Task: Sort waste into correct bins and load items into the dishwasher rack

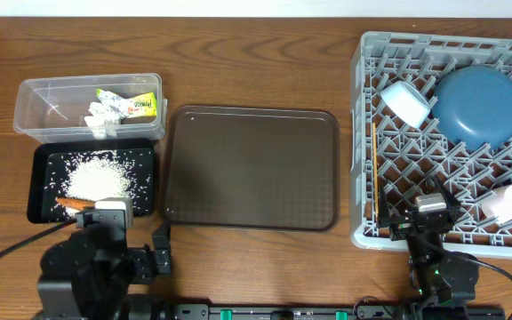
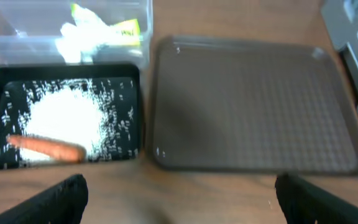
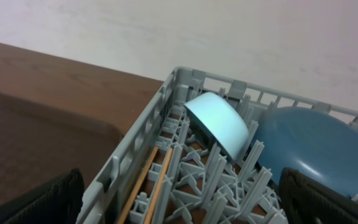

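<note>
The yellow-green wrapper bears print too small to read.

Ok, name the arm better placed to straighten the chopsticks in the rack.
Right. The right gripper, open, hovers at the near edge of the dishwasher rack, near the chopsticks; the left gripper is across the table by the black tray.

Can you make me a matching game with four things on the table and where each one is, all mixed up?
Things:
1. carrot piece
2. yellow-green wrapper
3. chopsticks
4. brown serving tray

Places:
A. in the clear tub
B. in the middle of the table
C. on the black tray, beside the rice
D. in the grey dishwasher rack

Pairs: 1-C, 2-A, 3-D, 4-B
</note>
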`<state>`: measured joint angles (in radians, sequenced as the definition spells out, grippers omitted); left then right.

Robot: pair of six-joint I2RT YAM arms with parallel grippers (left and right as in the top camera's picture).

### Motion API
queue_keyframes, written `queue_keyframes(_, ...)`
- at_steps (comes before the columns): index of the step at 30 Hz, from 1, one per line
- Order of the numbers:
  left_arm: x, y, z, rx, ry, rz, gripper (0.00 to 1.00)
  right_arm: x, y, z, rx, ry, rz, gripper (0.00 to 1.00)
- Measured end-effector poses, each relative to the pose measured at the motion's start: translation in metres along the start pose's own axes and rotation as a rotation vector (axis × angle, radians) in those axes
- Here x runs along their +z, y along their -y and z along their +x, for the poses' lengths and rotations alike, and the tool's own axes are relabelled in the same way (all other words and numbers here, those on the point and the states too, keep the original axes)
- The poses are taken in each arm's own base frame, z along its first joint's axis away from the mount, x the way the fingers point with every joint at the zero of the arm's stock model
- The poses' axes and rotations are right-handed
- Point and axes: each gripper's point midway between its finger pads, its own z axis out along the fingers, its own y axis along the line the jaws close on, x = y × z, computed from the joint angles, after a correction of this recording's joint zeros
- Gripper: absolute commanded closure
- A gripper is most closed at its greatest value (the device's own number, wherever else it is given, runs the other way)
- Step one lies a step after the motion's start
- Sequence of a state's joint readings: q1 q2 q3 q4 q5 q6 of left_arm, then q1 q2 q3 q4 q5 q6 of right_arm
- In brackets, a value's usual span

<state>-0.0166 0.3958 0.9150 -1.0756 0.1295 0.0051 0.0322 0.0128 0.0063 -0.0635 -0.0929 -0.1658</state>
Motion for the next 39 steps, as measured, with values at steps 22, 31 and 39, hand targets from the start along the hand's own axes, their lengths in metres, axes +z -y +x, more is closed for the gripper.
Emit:
queue_keyframes(22, 0.104, -0.025, -0.01, 0.097, 0.664, -0.066, 0.02, 0.0, 0.0, 0.0, 0.0, 0.0, 0.0, 0.01)
queue_keyframes(31, 0.124, -0.027, 0.017, 0.117, 0.545, -0.07, 0.02, 0.0, 0.0, 0.0, 0.0, 0.0, 0.0, 0.01)
queue_keyframes(39, 0.124, -0.025, 0.016, 0.12, 0.544, -0.062, 0.02, 0.0, 0.0, 0.0, 0.0, 0.0, 0.0, 0.02)
